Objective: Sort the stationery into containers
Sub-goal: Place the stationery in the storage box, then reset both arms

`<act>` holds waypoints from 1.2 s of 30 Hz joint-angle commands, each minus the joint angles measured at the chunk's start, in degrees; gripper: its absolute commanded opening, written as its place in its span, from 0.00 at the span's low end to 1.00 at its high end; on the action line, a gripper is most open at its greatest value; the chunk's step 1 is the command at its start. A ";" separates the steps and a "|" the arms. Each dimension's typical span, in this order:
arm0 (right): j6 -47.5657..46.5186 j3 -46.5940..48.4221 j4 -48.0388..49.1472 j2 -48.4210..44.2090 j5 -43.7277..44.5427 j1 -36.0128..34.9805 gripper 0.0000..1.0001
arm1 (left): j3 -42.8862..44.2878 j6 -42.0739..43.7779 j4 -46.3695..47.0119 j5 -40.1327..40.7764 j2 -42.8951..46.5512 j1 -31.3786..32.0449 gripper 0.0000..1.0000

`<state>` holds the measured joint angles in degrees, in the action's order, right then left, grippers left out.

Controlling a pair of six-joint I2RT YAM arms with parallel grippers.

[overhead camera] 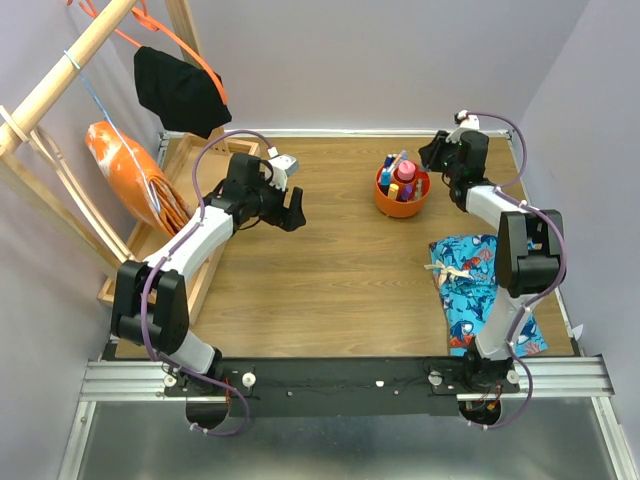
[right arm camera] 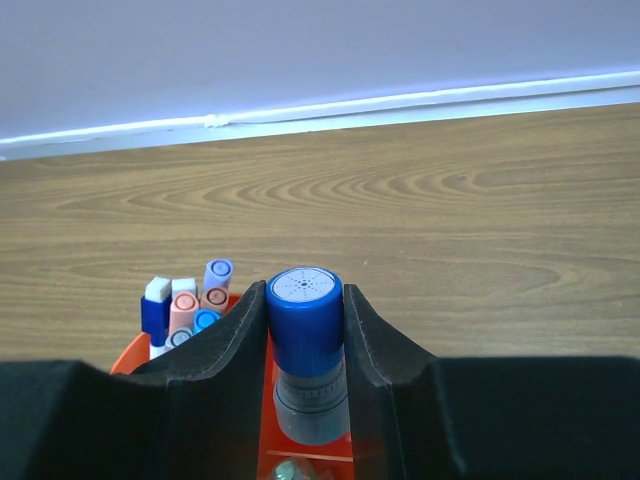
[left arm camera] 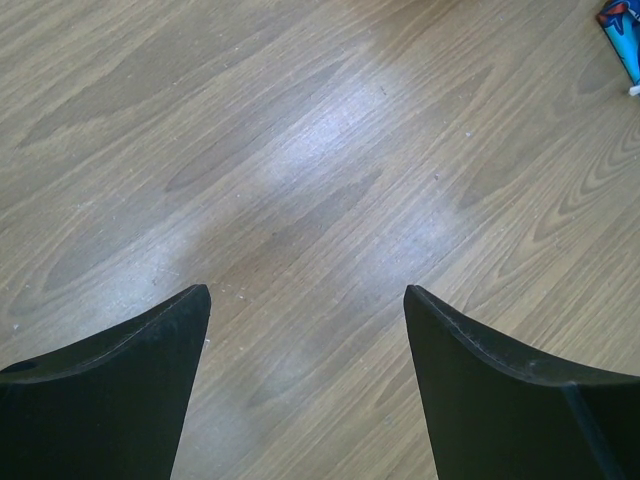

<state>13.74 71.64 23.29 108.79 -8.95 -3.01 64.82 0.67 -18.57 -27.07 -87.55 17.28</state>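
In the right wrist view my right gripper (right arm camera: pixel 305 300) is shut on a stubby marker (right arm camera: pixel 305 325) with a blue cap and a grey body. It holds the marker upright over the orange-red pot (right arm camera: pixel 128 358). Several markers and a white-tipped blue item (right arm camera: pixel 185 305) stand in the pot's left side. From above, the pot (overhead camera: pixel 402 205) sits at the back right of the table, with the right gripper (overhead camera: pixel 430 163) just right of it. My left gripper (overhead camera: pixel 288 208) hovers over bare wood at the back left. Its fingers (left arm camera: pixel 150 370) stand wide open with nothing between them.
A blue patterned cloth (overhead camera: pixel 478 285) lies on the right side of the table, and its corner (left arm camera: pixel 622 30) shows in the left wrist view. A light-wood tray (overhead camera: pixel 190 165) lies at the left edge. Beside it are an orange bundle (overhead camera: pixel 125 165), a wooden rack (overhead camera: pixel 60 80) and a hanging black cloth (overhead camera: pixel 180 90).
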 commanded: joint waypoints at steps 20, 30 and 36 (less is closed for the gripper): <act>4.10 0.00 -0.70 -0.25 -2.04 0.19 0.52 | 0.13 0.65 1.16 0.09 -0.43 1.09 0.88; 2.62 0.08 -3.77 -5.34 1.30 0.28 0.55 | -0.13 0.39 1.78 0.44 0.62 1.71 0.88; 0.24 7.12 -22.22 -7.53 5.88 2.20 0.72 | -0.48 0.56 2.48 3.69 2.47 1.79 0.99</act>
<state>15.84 74.26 14.41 104.66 -7.92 -2.81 64.79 0.82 -17.89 -26.96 -87.66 18.83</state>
